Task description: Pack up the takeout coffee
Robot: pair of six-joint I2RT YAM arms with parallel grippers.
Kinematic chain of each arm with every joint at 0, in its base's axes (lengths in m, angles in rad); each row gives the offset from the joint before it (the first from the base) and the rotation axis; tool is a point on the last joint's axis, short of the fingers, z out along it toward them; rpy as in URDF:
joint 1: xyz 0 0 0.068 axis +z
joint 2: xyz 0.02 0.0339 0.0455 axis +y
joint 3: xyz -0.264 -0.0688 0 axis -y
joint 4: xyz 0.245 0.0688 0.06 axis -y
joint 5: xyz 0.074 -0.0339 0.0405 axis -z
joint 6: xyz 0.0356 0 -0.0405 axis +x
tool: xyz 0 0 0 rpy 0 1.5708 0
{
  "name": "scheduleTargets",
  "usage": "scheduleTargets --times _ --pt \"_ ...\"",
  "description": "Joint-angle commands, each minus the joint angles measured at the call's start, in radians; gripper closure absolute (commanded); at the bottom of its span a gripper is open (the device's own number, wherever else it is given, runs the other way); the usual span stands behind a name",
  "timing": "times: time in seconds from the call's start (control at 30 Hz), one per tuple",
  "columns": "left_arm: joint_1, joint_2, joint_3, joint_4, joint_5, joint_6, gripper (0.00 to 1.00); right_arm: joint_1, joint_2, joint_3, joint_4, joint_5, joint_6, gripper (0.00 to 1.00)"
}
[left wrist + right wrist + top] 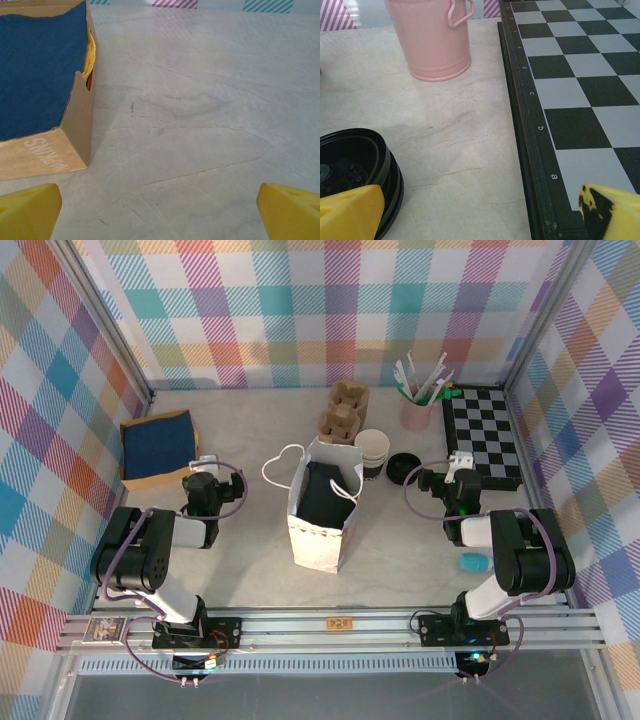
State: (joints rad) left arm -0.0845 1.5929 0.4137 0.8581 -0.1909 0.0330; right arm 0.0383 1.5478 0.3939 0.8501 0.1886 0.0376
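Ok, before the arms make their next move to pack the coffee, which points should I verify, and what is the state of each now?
1. Left gripper open, nothing between its fingers: ok.
2. Right gripper open, nothing between its fingers: ok.
3. Paper bag standing upright with its mouth open: ok.
4. Black lids lying on the table close to the right gripper: ok.
5. Coffee closed with a lid: cannot tell; the paper cup beside the bag seems lidless from above.
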Motion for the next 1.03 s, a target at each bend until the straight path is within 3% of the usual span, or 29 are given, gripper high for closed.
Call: scheduleTargets --times 0.0,1.0 --pt "-0.001 -0.014 -0.002 0.000 0.018 -0.014 0.00 0.003 -0.015 -0.001 0.009 -0.016 0.007 0.01" --pt "0.001 -0.015 -0.003 0.000 0.019 -0.013 0.00 0.003 -0.014 0.001 0.006 -0.023 0.005 0.01"
